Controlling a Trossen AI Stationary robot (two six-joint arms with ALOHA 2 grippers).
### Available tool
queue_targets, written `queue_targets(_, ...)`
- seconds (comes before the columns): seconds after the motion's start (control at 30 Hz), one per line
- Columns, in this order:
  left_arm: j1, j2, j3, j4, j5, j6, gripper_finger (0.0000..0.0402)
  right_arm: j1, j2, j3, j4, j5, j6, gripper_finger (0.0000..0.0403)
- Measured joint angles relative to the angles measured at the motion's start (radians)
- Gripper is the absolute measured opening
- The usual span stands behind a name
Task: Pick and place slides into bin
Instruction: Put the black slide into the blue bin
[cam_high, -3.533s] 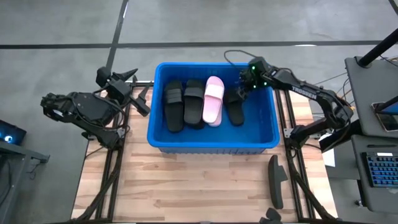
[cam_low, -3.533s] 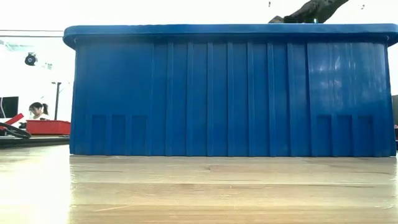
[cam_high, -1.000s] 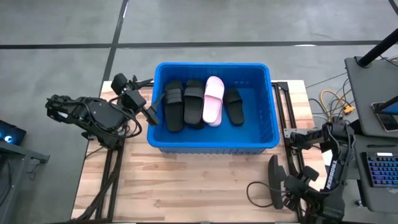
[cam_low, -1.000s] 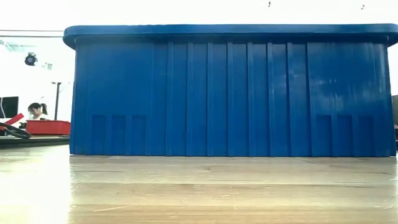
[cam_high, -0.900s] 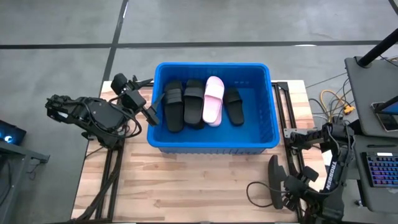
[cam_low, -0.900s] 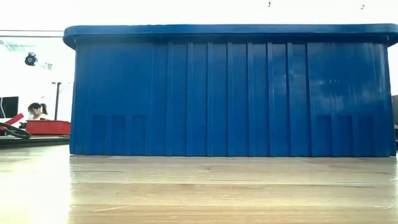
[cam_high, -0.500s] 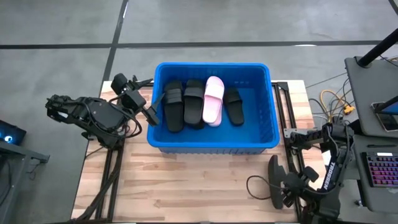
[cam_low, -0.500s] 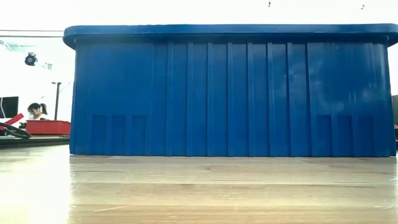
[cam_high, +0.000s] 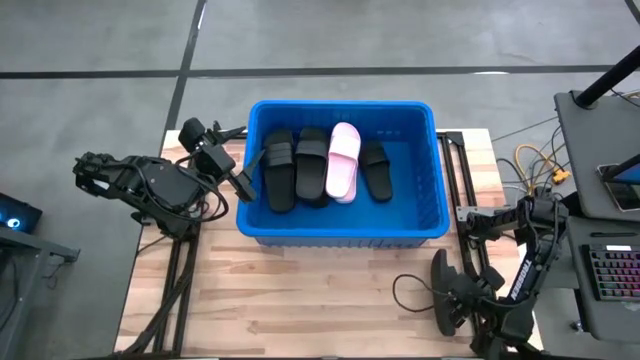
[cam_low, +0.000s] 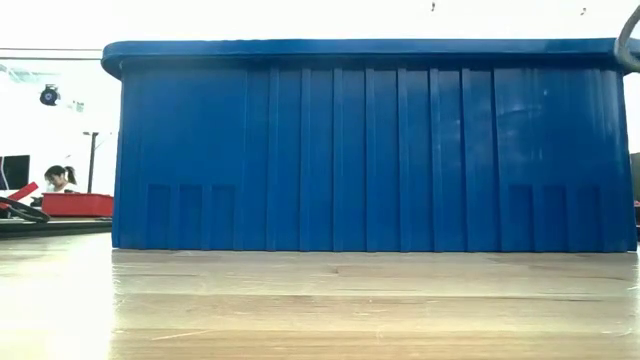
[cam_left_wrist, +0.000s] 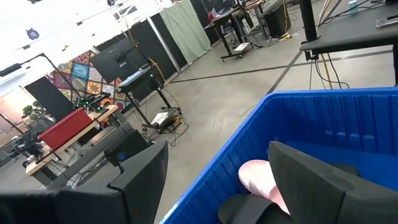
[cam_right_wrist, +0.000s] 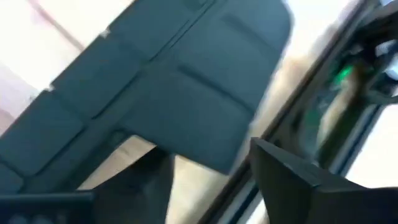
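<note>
Slides are counted first: about seven can be seen, five black and two pink. Four of them lie side by side on top of two others inside the bin (cam_high: 342, 228), which is one big blue tub set at the far middle of the table (cam_high: 300, 300). From the left they are a black slide (cam_high: 279, 172), a second black slide (cam_high: 311, 166), a pink slide (cam_high: 343, 160) and a third black slide (cam_high: 376, 169). The pink slide is touching the second black one, and its far end nearly reaches the far wall of the bin. One more black slide (cam_high: 441, 291) is seen outside the bin, lying on the table near the right edge.

The right gripper (cam_high: 462, 310) is placed low over that last slide, at the middle of its length. Its fingers are spread apart in the right wrist view, with the dark slide (cam_right_wrist: 168, 93) filling the space in front of them. Nothing is held by them yet.

The left gripper (cam_high: 232, 172) is kept just beside the bin's left wall. Its fingers (cam_left_wrist: 298, 171) are parted and nothing is held between them.

In the low view only the bin's ribbed blue wall (cam_low: 370, 150) is shown, and a person is seen far off in the room.
</note>
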Motion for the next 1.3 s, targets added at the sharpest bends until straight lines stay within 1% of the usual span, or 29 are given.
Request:
queue_targets(0.1, 0.0, 0.0, 0.0, 0.0, 0.0, 0.0, 0.0262, -0.009, -0.002, -0.014, 0.045, -0.025, -0.006, 0.0137)
queue_targets(0.23, 0.0, 0.0, 0.0, 0.0, 0.0, 0.001, 0.0262, -0.019, -0.002, -0.003, 0.046, -0.03, -0.009, 0.0032)
queue_targets(0.27, 0.0, 0.0, 0.0, 0.0, 0.0, 0.001, 0.0262, -0.025, -0.002, 0.006, 0.044, -0.036, -0.018, 0.0023)
queue_targets(0.47, 0.0, 0.001, 0.0, -0.001, 0.001, 0.001, 0.0262, -0.04, -0.004, 0.061, 0.005, -0.042, -0.036, 0.001)
queue_targets(0.67, 0.0, 0.0, 0.0, -0.001, 0.001, 0.001, 0.0262, -0.039, -0.004, 0.195, -0.107, -0.036, -0.034, 0.0009)
queue_targets(0.87, 0.0, 0.0, 0.0, -0.001, 0.001, 0.001, 0.0262, -0.043, -0.005, 0.388, -0.264, 0.058, -0.013, 0.0009)
queue_targets(0.93, 0.0, 0.0, 0.0, 0.0, 0.001, 0.001, 0.0262, -0.049, -0.01, 0.446, -0.26, 0.12, -0.034, 0.0009)
queue_targets(1.03, 0.0, 0.0, 0.0, 0.0, 0.001, 0.001, 0.0262, -0.068, -0.022, 0.517, -0.262, 0.257, -0.062, 0.0009)
queue_targets(1.13, 0.0, 0.001, 0.0, 0.0, 0.001, 0.001, 0.0262, -0.1, -0.036, 0.574, -0.259, 0.4, -0.128, 0.0009)
queue_targets(1.2, 0.0, 0.003, 0.0, 0.0, 0.0, 0.001, 0.0262, -0.137, -0.045, 0.602, -0.262, 0.483, -0.189, 0.0009)
queue_targets(1.3, 0.0, 0.006, 0.0, 0.0, 0.001, 0.001, 0.0262, -0.211, -0.056, 0.648, -0.262, 0.577, -0.341, 0.0009)
